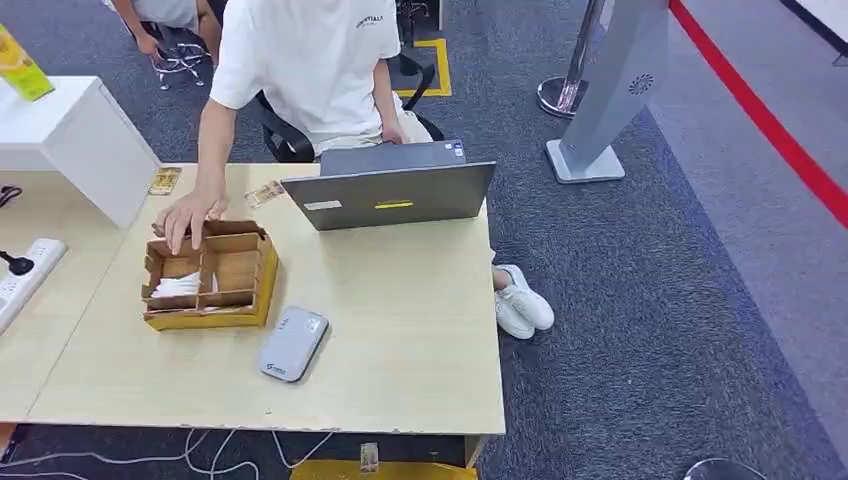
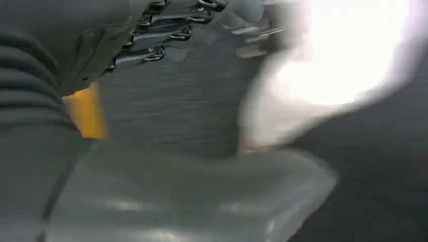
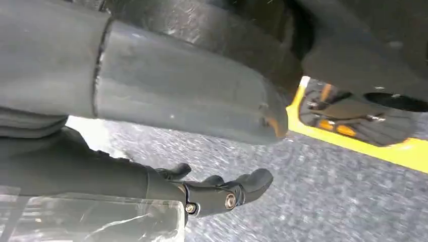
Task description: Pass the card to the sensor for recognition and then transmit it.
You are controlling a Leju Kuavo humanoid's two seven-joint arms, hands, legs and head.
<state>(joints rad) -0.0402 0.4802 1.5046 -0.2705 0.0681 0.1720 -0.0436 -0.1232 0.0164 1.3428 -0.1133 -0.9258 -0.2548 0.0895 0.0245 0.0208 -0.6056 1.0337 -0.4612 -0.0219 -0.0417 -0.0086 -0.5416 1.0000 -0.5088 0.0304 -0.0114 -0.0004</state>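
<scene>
Head view: cards (image 1: pixel 178 286) lying flat in left compartment of box (image 1: pixel 256 290), left side of worktop (image 1: pixel 400 330); sensor (image 1: pixel 292 343) just right-near of box. Person's hand (image 1: pixel 188 215) on box's far edge. Left hand (image 2: pixel 166 30) likely nearer, fingers can't tell; right hand (image 3: pixel 212 194) hanging, fingers apart, holding nothing.

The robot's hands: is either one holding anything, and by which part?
Nothing. The right hand and left hand hang over carpet, fingers apart; the cards lie in their box.

Light wood table (image 1: pixel 400 340) has a cardboard divider box (image 1: pixel 208 277) sitting left of centre, a grey card reader (image 1: pixel 292 343) just in front, an open laptop (image 1: pixel 392 190) at the back edge, plus a white power strip (image 1: pixel 22 278) far left.
</scene>
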